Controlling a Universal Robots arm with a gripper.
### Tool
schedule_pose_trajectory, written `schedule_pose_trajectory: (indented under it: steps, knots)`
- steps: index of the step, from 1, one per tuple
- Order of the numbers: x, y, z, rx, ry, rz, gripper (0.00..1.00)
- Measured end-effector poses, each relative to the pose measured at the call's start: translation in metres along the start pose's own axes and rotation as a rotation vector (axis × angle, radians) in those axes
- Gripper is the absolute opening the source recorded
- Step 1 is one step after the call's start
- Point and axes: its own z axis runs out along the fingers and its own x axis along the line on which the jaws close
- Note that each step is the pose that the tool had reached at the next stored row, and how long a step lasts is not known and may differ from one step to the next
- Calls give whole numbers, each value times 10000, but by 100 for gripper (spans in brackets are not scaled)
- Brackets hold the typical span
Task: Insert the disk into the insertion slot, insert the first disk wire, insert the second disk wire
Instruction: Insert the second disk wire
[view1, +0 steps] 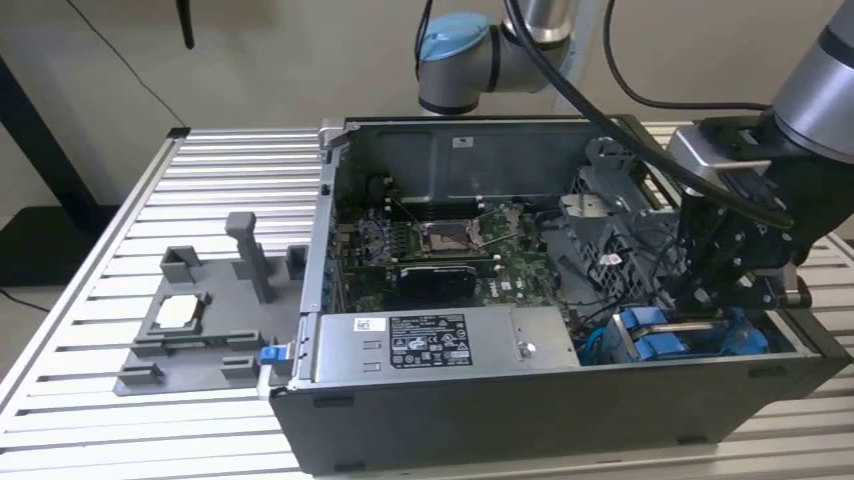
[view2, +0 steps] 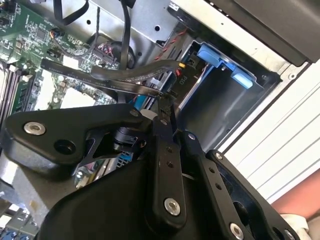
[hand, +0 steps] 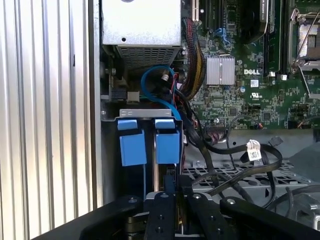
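The open computer case (view1: 534, 400) holds the insertion slot (view1: 683, 348) at its corner on the exterior view's right. Blue plastic pieces (hand: 150, 142) stand in the slot (view2: 220, 100); the disk's silver body is hidden among them. My gripper (view1: 707, 300) reaches down into the case right over the slot. In both wrist views its fingers lie close together. A flat black disk wire (view2: 110, 75) runs across the board and ends between the tips of my gripper (view2: 167, 97). Seen from the first wrist view, my gripper (hand: 172, 182) sits just short of the blue pieces.
A grey labelled power-supply box (view1: 427, 340) lies beside the slot. The motherboard (view1: 441, 240) fills the case floor. Loose black wires (hand: 235, 150) and a blue cable loop (hand: 155, 85) crowd the bay. A grey fixture (view1: 200, 330) stands on the slatted table (view1: 80, 300).
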Motion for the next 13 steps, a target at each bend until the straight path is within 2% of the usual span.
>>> schedule_pose_trajectory:
  steps: [13]
  knots:
    - [5,-2,83,0,7,0,16]
